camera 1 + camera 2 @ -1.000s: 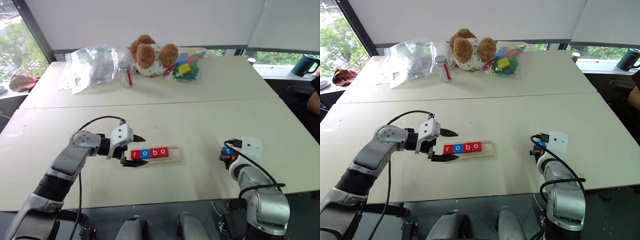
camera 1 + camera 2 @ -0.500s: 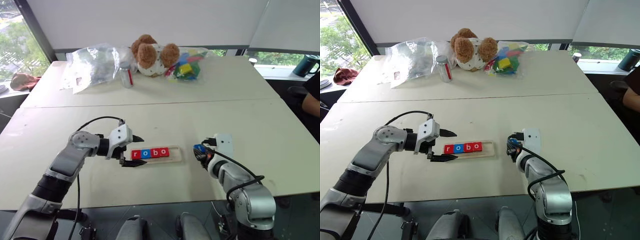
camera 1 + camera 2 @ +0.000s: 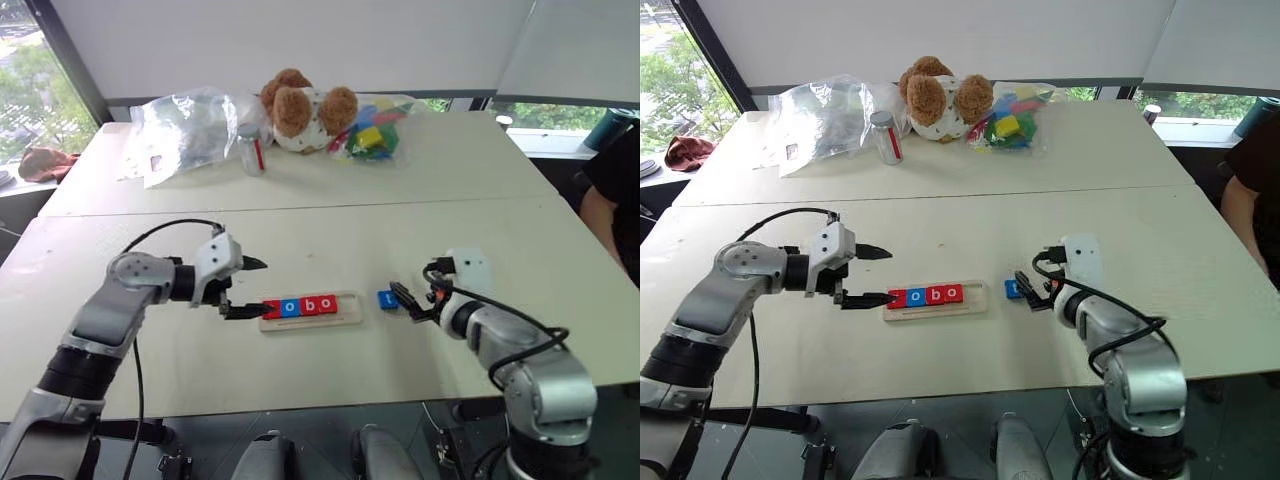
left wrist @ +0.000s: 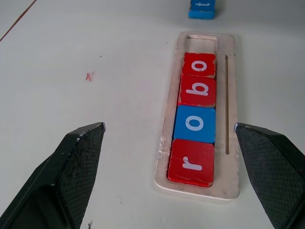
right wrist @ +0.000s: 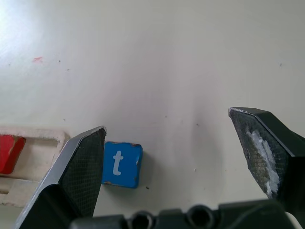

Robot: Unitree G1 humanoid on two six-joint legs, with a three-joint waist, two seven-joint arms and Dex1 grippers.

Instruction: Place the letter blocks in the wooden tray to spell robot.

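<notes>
- The right gripper [image 3: 405,299] had carried the blue "t" block [image 3: 387,299] in from the right side of the frame toward the middle and let it go; a second earlier its fingers were shut on the block, and now they stood wide apart with the block lying flat on the table [image 3: 330,230] just in front of them.
- The "t" block rested just off the right end of the wooden tray [image 3: 349,310], near it but not in it.
- In the tray, four letter blocks [image 4: 195,102] already read "r", "o", "b", "o", and the last slot at the right end was empty. By my reading, only the "t" was left to seat.
- The left gripper [image 3: 243,288] had drawn slightly toward frame left, its fingers spread and empty, hovering at the tray's left end.
- In the upper middle of the frame sat a teddy bear [image 3: 305,108], a clear plastic bag [image 3: 185,130], a small jar [image 3: 250,149] and a bag of coloured toy blocks [image 3: 372,133], all well apart from the tray.
- A person's arm [image 3: 610,195] showed at the right edge.
- Nothing lay between the "t" block and the empty slot.
</notes>
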